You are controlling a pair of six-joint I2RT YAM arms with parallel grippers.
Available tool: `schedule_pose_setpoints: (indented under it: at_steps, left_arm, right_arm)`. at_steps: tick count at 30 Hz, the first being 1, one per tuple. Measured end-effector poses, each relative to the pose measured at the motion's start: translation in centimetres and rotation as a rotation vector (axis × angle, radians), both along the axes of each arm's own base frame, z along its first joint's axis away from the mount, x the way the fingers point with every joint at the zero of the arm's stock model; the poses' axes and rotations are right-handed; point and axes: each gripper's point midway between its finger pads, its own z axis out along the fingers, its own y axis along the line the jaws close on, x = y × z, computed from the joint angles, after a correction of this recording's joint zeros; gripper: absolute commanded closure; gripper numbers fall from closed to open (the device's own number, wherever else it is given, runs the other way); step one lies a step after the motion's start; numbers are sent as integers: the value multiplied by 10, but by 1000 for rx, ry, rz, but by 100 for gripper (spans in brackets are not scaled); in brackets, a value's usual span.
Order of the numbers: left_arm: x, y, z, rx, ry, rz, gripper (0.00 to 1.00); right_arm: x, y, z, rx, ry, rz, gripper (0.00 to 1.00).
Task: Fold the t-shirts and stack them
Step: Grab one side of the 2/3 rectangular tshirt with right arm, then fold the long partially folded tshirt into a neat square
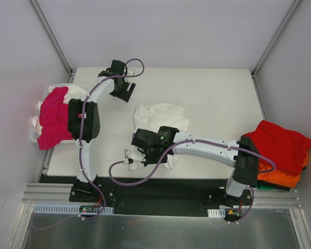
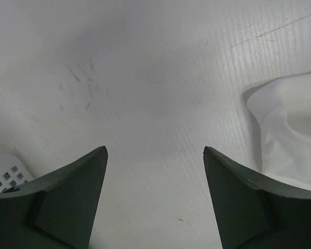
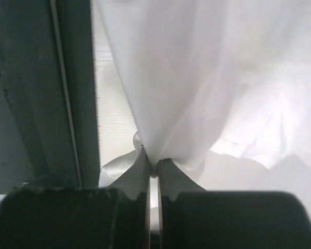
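A crumpled white t-shirt (image 1: pixel 163 115) lies in the middle of the table. My right gripper (image 1: pixel 139 152) is at its near end by the table's front edge, shut on a pinch of the white cloth (image 3: pixel 197 78); the right wrist view shows the fabric bunched between the fingertips of that gripper (image 3: pixel 154 167) and hanging away from them. My left gripper (image 1: pixel 122 93) hovers open over bare table beyond the shirt's far left corner, holding nothing. In the left wrist view this gripper (image 2: pixel 155 151) has an edge of the white shirt (image 2: pixel 295 135) to its right.
A magenta t-shirt (image 1: pixel 54 116) lies on white cloth (image 1: pixel 36 124) at the table's left edge. A red t-shirt (image 1: pixel 277 141) sits on an orange one (image 1: pixel 285 177) at the right edge. The table's dark front rim (image 3: pixel 41 104) is a little nearer me than my right gripper.
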Motion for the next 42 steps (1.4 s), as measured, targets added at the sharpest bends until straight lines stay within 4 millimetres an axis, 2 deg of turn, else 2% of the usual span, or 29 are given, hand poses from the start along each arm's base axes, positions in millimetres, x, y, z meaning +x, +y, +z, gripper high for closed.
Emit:
schedule_pose_setpoints:
  at_steps: [10,15,20,24,31,36,42]
  left_arm:
    - [-6,1,-11,4,21,0,25]
    - [-5,1,-11,3,16,0,26]
    - [-5,1,-13,4,18,0,26]
    - [-5,1,-13,4,18,0,25]
    - [-9,2,-17,6,31,0,25]
    - [-13,3,-22,10,46,0,25]
    - [-14,3,-22,10,47,0,26]
  right_arm:
    - [65,2,53,84,-212,-122,99]
    - [97,-9,66,103,-248,-196,99]
    - [137,-21,74,121,-250,-282,99]
    - [175,-31,63,114,-227,-351,99]
    - [243,-40,11,67,-149,-439,99]
    - [268,-46,-16,45,-117,-458,99]
    - [283,-47,-23,50,-119,-455,99]
